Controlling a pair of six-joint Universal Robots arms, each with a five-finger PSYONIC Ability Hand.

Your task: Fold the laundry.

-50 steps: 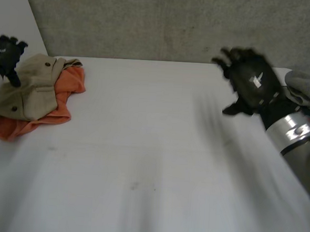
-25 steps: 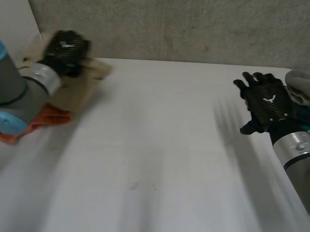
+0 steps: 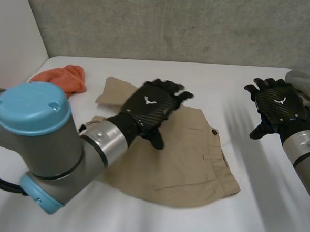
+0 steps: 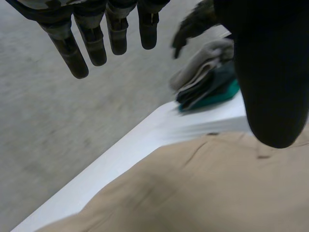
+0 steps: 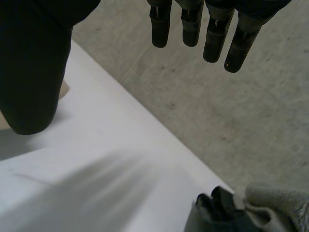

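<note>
The left hand's fingers [image 4: 72,53] are straight and a little spread, with the thumb out to one side and nothing between them. The left hand [image 3: 150,108] is palm down over the far part of a tan garment [image 3: 184,160]; it is held clear above the cloth. The garment, with a button and a pocket seam showing, lies mostly flat in the middle of the desk [image 3: 138,223], one flap reaching toward the far edge.

The right hand's fingers [image 5: 193,29] are also straight and spread, holding nothing. The right hand [image 3: 275,105] is over bare desk near the right edge, apart from the garment. Just beside it, at the far right corner, sits a stack of folded laundry [image 3: 307,86], grey on top with dark and teal layers beneath. An orange cloth [image 3: 62,78] lies bunched at the far left corner, close to the garment's flap but apart from it. The left arm [image 3: 42,146], grey with a light-blue cap, crosses the near left of the desk.
</note>
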